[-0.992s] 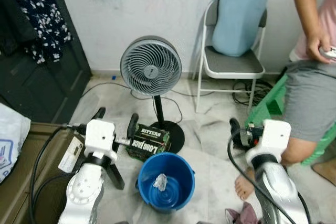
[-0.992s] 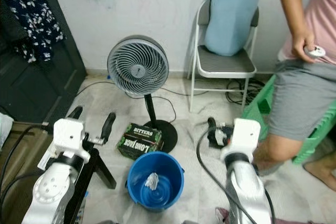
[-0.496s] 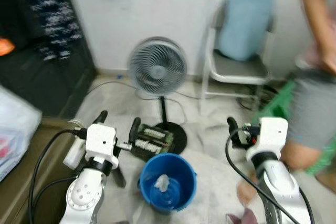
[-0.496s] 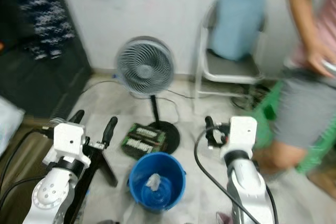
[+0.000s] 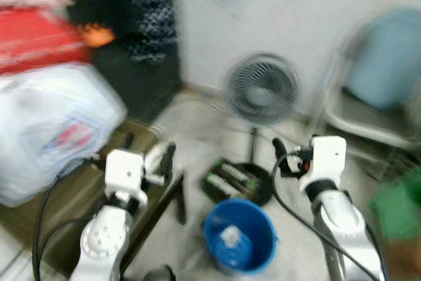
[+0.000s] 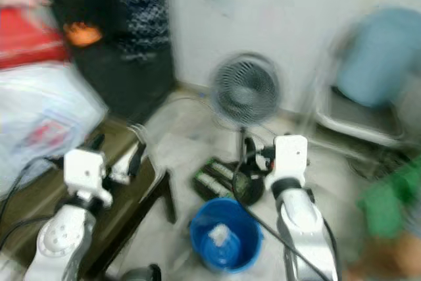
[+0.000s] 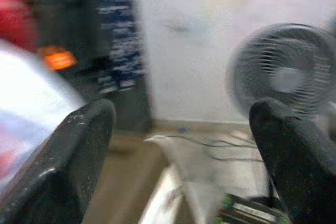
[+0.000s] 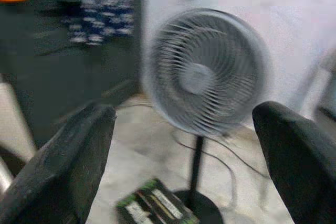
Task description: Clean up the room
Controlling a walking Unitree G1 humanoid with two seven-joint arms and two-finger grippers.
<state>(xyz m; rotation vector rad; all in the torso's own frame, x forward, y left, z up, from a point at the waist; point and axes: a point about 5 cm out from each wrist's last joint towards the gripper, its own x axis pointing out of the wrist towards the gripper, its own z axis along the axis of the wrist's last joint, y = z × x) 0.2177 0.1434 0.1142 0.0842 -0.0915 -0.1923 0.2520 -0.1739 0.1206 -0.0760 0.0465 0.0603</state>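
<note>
**Both arms raised empty over a cluttered floor**

A white bag point(image 5: 56, 129) rested on the brown tabletop point(image 5: 49, 212), a fan point(image 5: 262, 91) stood by the wall. The blue bucket point(image 5: 240, 236), holding a pale crumpled scrap point(image 5: 230, 236), sat between the left gripper point(image 5: 148, 156) and right gripper point(image 5: 279, 149), jaws released, likely ready for litter.

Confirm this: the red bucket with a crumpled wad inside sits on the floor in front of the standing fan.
Wrong colour. The bucket is blue, not red, as the left eye view shows. The rest holds: a crumpled wad lies inside, and it sits on the floor in front of the standing fan.
</note>
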